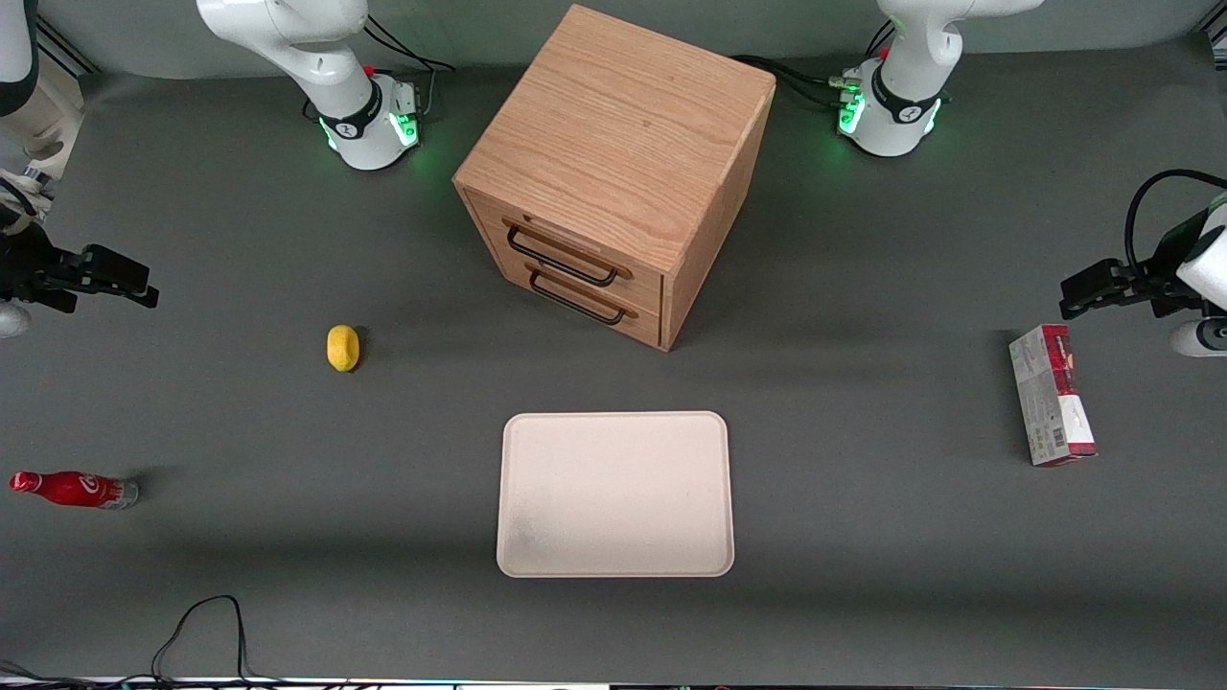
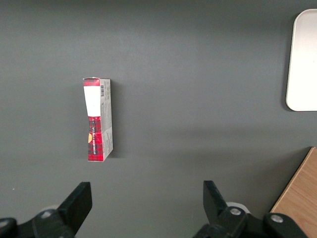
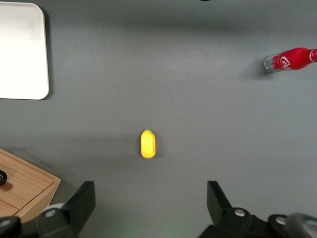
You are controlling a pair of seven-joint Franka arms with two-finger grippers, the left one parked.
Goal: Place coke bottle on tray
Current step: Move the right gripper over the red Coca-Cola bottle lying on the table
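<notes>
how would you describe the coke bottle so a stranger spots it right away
Start at the cream tray in front of the wooden drawers, then look toward the working arm's end of the table. The bottle lies on its side there, nearer the camera than the lemon and the open pincer. It is slim and red with white script.

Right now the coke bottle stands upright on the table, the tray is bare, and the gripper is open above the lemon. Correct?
Not quite. The front view shows the coke bottle lying on its side. The tray is bare, and the gripper is open above the lemon.
</notes>
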